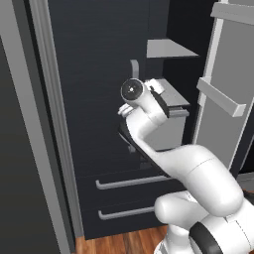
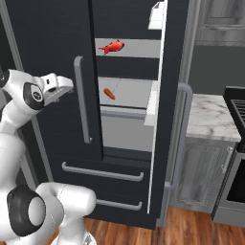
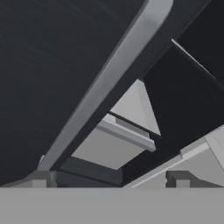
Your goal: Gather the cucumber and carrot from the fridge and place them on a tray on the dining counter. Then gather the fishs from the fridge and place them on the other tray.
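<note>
The fridge (image 2: 124, 115) stands tall and black, its right door swung wide so the light grey inside shows. On its upper shelf (image 2: 139, 48) lies the red fish (image 2: 112, 47), bright red-orange with spiky fins. On the shelf below (image 2: 129, 93) lies the carrot (image 2: 109, 94), a small orange taper, well apart from the fish and lower. Under these shelves sits a pale grey bin with a flat front. Two dark drawers (image 2: 103, 184) close the bottom of the fridge, each with a long grey bar pull.

The left door is shut, matte black, with a rounded grey bar handle (image 2: 82, 98) running upright. The gripper (image 2: 60, 87) hangs just beside this handle at its upper part, jaws spread wide apart and holding nothing. In the hand view the handle (image 3: 105, 83) crosses as a smooth grey bar between the two dark fingertips (image 3: 41, 178).

To the right a veined marble table (image 2: 210, 115) tops grey cabinets, over a wooden floor.
</note>
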You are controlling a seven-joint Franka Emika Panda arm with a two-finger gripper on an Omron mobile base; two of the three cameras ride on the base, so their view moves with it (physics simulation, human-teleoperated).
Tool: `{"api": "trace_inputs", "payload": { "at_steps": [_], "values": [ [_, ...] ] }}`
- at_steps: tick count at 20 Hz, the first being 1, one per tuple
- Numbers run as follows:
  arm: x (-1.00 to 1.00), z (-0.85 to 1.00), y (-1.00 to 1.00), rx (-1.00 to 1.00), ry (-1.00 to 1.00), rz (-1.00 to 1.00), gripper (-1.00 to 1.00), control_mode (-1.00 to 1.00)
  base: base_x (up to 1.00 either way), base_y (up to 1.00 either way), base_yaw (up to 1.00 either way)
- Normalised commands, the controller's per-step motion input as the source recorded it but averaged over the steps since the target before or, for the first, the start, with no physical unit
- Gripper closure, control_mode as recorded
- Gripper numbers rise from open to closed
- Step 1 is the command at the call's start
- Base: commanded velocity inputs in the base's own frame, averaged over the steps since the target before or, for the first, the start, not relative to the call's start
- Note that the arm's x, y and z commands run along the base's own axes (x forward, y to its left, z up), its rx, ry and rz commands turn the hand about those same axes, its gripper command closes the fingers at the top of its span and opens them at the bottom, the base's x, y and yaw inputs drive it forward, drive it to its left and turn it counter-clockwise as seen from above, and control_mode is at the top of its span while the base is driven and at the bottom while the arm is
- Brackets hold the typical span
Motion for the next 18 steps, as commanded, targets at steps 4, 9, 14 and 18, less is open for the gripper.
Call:
{"api": "trace_inputs", "payload": {
  "at_steps": [4,9,14,18],
  "values": [
    [0.11,0.14,0.02,0.08,0.0,0.0,-1.0,-1.0,0.0,0.0,0.0],
    [0.08,-0.01,-0.01,0.01,0.0,-0.09,-1.0,-1.0,0.0,0.0,0.0],
    [0.05,-0.02,0.0,0.0,-0.02,-0.12,-1.0,-1.0,0.0,0.0,0.0],
    [0.0,-0.15,-0.04,0.08,-0.12,-0.01,-1.0,-1.0,0.0,0.0,0.0]
  ]
}}
